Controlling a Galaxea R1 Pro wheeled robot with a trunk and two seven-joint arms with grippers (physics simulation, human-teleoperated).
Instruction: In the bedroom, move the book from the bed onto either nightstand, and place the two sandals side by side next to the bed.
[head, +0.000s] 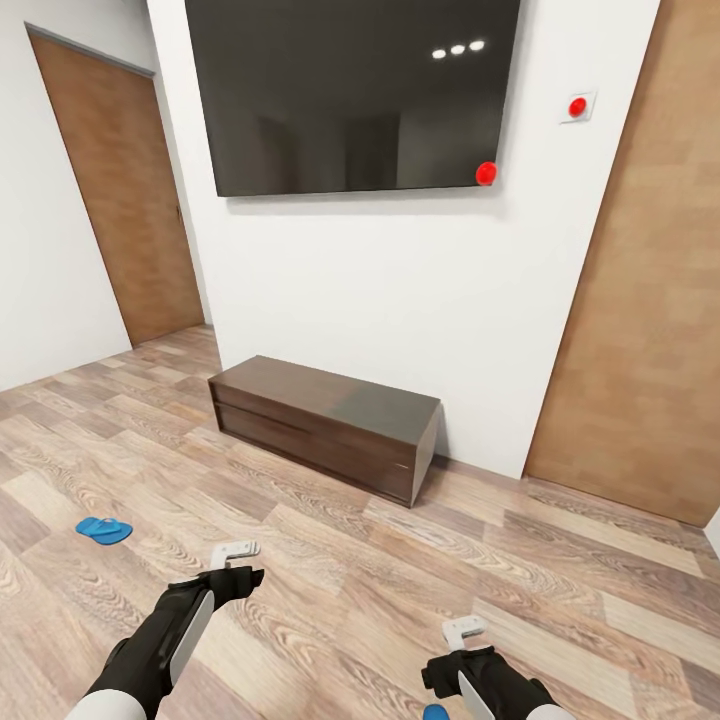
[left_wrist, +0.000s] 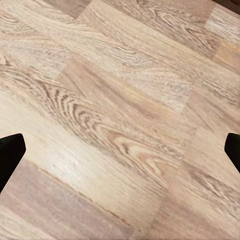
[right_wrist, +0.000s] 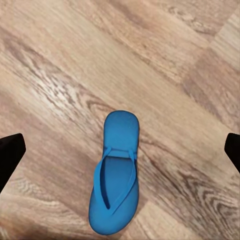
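Both hands, left hand (head: 236, 550) and right hand (head: 464, 629), spread, empty. One sandal (right_wrist: 116, 172) under right hand, second sandal (head: 104, 530) lower left on floor (head: 330, 560); nothing placed yet.

A low dark wooden bench (head: 325, 424) stands on the wood-plank floor (head: 520, 560) against a white wall (head: 380, 290). Above the bench hangs a large black wall-mounted screen (head: 350, 90), with a red dot (head: 486, 173) at its lower corner. Beside the screen, higher than the bench, sits a white wall plate with a red button (head: 577, 106). Brown wood panels (head: 120, 190) flank the bench's wall on both sides.
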